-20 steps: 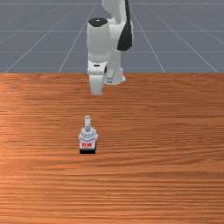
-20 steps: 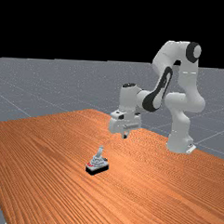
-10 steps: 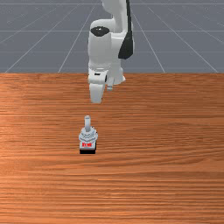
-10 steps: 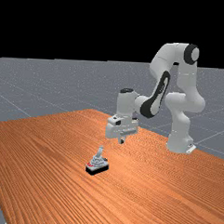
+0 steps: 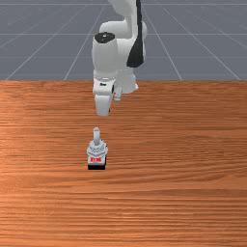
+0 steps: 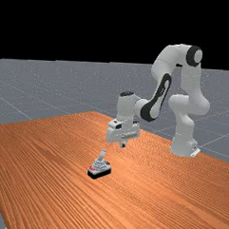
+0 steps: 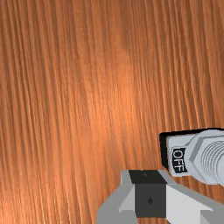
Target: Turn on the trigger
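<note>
My gripper (image 6: pixel 123 145) hangs above the table in the far view, up and to the right of a small toggle switch (image 6: pixel 99 169). The switch has a grey body, a black base and red marking; its lever stands up. In the front view the hand (image 5: pixel 103 99) is beyond the switch (image 5: pixel 97 150), on the arm's side, not touching it. The wrist view has the gripper (image 7: pixel 149 192) shut, its fingertips together with nothing between them. Beside them lies the switch (image 7: pixel 190 155), its OFF label showing and part of it cut off by the picture's edge.
The wooden table (image 5: pixel 183 159) spreads around the switch. At its far side in the front view stands the arm's base (image 6: pixel 184 141), which is to the right in the far view.
My hand has come lower and nearer to the switch, moving left in the far view. Most recently it has shifted slightly to the front view's left. The switch has stayed in place.
</note>
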Robot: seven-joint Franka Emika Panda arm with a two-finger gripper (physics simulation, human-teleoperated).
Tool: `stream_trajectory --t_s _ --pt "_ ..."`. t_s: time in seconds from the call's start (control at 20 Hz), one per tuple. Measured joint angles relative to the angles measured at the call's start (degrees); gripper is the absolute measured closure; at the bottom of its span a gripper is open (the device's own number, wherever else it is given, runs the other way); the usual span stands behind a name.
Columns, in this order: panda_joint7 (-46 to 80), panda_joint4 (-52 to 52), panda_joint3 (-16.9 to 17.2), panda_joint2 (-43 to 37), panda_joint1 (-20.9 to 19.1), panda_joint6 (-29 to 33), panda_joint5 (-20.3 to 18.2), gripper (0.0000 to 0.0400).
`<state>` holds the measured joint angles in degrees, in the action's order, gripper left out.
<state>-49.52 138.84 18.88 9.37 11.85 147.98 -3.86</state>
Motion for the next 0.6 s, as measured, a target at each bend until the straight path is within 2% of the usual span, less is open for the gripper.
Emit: stream_trajectory --t_s 0.15,0.45,0.5,0.55,0.6 --pt "-4.6 -3.8 -1.0 2.6 -0.9 -1.2 -1.0 0.0400" --pt "-4.1 -12.6 -2.0 8.4 -1.6 -4.5 -2.9 0.0400" --pt "-2.7 -12.1 -2.1 8.5 -1.5 -1.7 -3.9 0.0400" --pt "-4.1 -14.5 -2.2 9.6 -1.8 -5.0 -3.3 0.0400" --pt "-2.6 -14.0 -2.1 9.5 -1.5 -3.7 -3.7 0.0400"
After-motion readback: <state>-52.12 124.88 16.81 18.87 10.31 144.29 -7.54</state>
